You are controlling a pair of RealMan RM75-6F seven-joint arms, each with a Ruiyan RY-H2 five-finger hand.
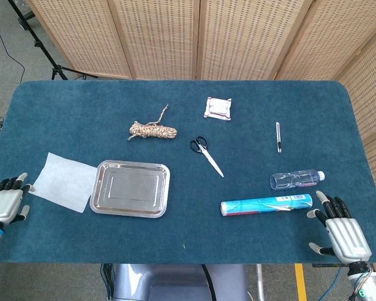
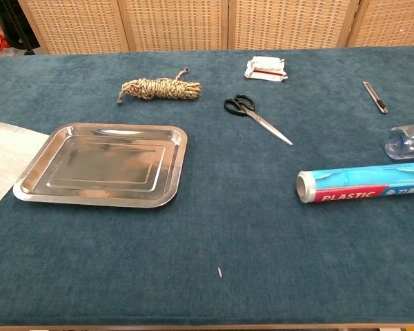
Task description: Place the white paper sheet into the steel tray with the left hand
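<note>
Beyond the left hand [image 1: 5,205], past the steel tray [image 1: 131,188], lie a rope bundle [image 1: 152,131], scissors [image 1: 206,153], a plastic-wrap roll [image 1: 266,204] and a bottle [image 1: 295,180]. The white paper sheet [image 1: 64,182] lies flat on the worktop [image 1: 188,244], thin and slightly translucent, just beside the left fingers [image 1: 11,183], its far edge meeting the tray. Both hands hold nothing, fingers apart; the right hand [image 1: 342,233] rests near the roll.

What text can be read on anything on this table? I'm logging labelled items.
"PLASTIC": white letters on the red band of the plastic wrap roll, chest view.
Smaller characters further along that band: too blurred to read.
White packet: red marking, unreadable.
Water bottle: no legible label.
Nothing else carries text.
</note>
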